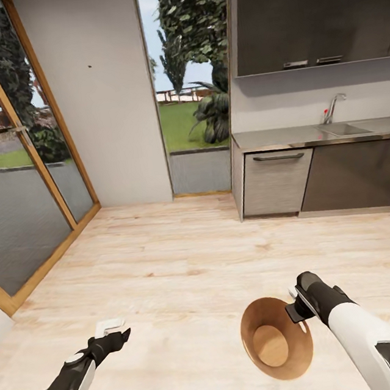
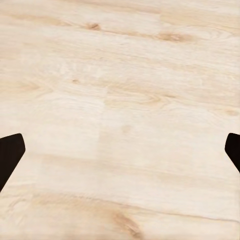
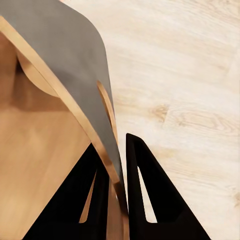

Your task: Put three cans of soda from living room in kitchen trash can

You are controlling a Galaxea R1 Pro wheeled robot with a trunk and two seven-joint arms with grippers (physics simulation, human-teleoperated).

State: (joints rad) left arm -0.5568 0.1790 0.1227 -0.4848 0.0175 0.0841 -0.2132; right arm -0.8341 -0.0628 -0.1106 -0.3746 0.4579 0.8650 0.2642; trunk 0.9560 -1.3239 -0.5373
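Pale wood floor lies open ahead; our right hand pinches the grey, wood-lined round bucket's rim, our left hand spread, ungripping.

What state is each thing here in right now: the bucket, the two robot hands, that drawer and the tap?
trash can: held off the floor, tipped, empty inside.
right gripper: jaws shut on the trash can's rim.
left gripper: jaws open, holding nothing.
drawer: closed.
tap: no water running.
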